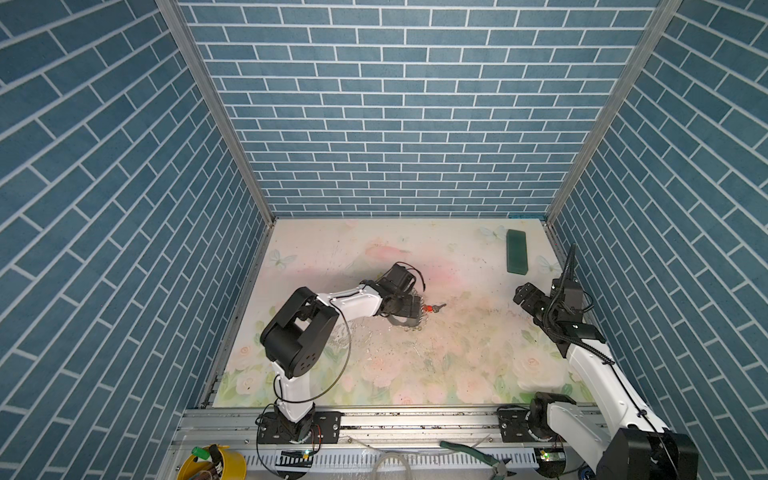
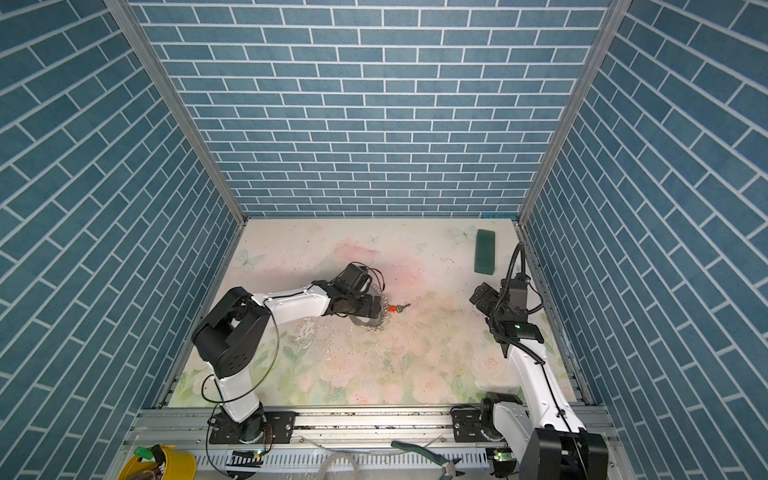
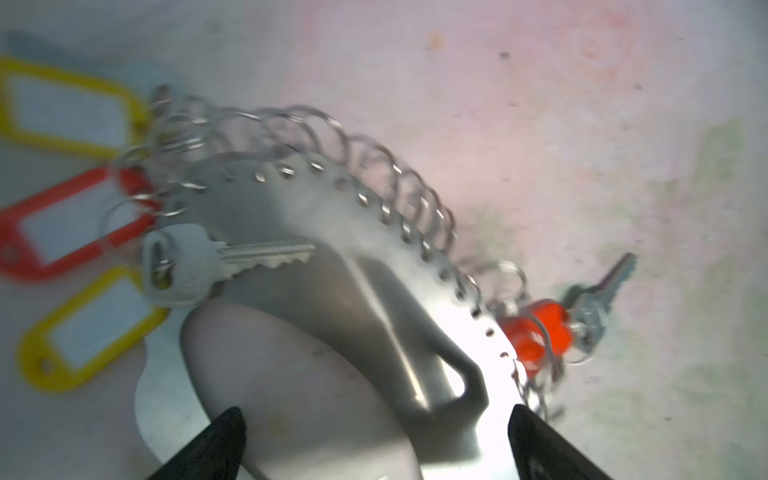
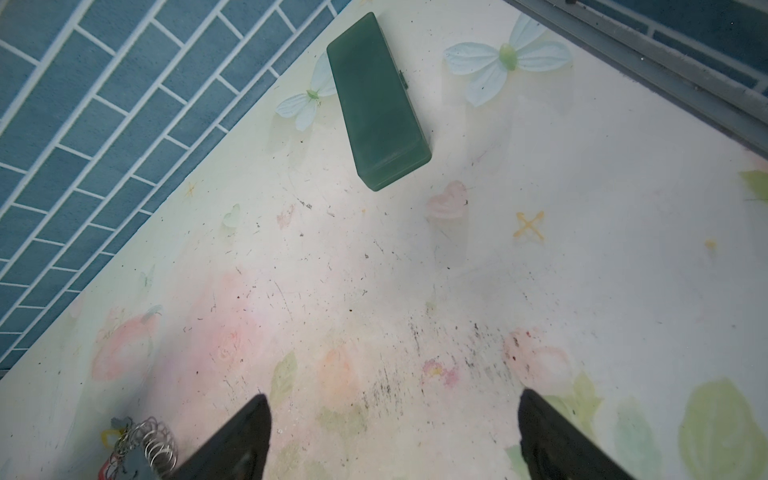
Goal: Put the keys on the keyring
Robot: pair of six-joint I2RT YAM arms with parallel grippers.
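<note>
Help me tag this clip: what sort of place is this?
Probably a robot test cell: brick-print walls on a metal frame, left arm and right arm bolted to a rail.

On my feed the keyring [image 3: 332, 299] reads silver-grey; the keys [image 3: 183, 266] silver, with yellow tags [image 3: 62, 112], a red tag [image 3: 62, 232] and an orange tag [image 3: 536, 332]. Walls [image 1: 374, 124] — blue brick, white joints. The table [image 4: 582, 249] is cream with pink roses and green leaves; the block [image 4: 378, 99] dark green.
</note>
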